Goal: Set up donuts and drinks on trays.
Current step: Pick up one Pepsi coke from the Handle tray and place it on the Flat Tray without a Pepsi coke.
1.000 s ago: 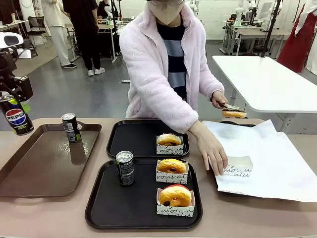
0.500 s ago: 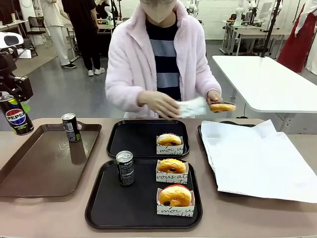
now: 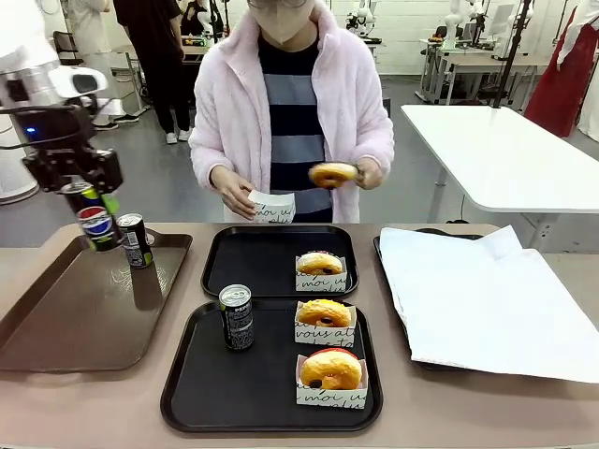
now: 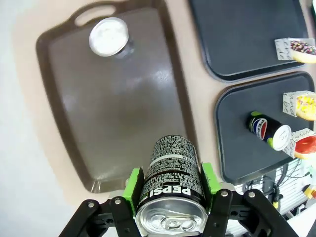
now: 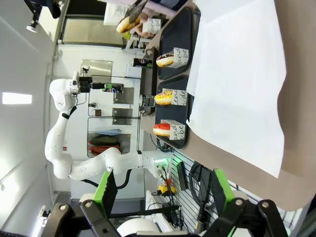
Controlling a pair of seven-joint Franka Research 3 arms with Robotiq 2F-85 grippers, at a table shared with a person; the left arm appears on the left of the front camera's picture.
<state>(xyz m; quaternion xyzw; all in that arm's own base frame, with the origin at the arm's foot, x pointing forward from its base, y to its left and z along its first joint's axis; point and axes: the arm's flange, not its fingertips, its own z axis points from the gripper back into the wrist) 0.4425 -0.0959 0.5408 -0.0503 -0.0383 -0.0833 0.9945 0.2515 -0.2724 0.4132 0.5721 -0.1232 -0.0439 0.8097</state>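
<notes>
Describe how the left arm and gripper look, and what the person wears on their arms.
The left arm is smooth white with a small blue light near the wrist; the left gripper is black with bright green pads. The person's sleeves are fluffy pale pink.

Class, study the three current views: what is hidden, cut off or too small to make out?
Front view: the paper covers the right-hand tray; anything beneath is hidden.
Left wrist view: the right edge cuts off the donuts.
Left wrist view: the can in the left gripper hides the brown tray's near rim.
</notes>
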